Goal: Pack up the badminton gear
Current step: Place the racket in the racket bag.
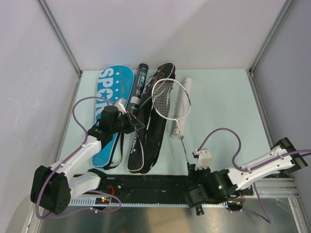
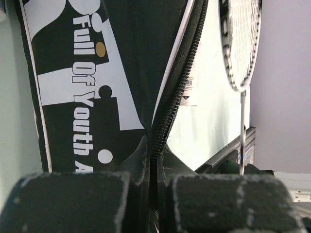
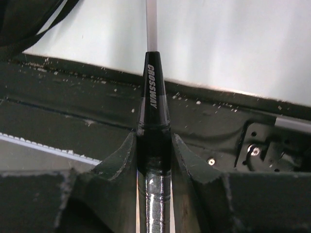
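The silver racket (image 1: 170, 99) lay tilted over the middle of the bench (image 1: 218, 107). Its head sat toward 12 o'clock, and its thin shaft ran down toward 5 o'clock to the near edge. There your right jaws were clenched around the handle, one pad on each side, just below the black cone printed "CROSSWAY" (image 3: 153, 92). The pale shaft rose straight out of that cone in the right wrist view.

The racket head overlapped the white tube (image 1: 187, 83), which lay lengthwise at about 3 o'clock from the head. It also touched or overhung the right edge of the black cover (image 1: 158, 126) at 9 o'clock.

Your left jaws were pinched shut on the zipper edge of that black cover (image 2: 121, 73), with the fabric and zip teeth squeezed between the pads (image 2: 68, 204). The white lettering "Full Of Youth" showed on the panel beyond them. The racket head (image 2: 240, 43) appeared at 1 o'clock in that view, apart from the cover.

The black teal-printed tube (image 1: 140, 87) lay at 11 o'clock from the black cover, wedged between it and the blue "SPORT" cover (image 1: 114, 97). The blue cover lay flat at the far left, partly under your left arm.
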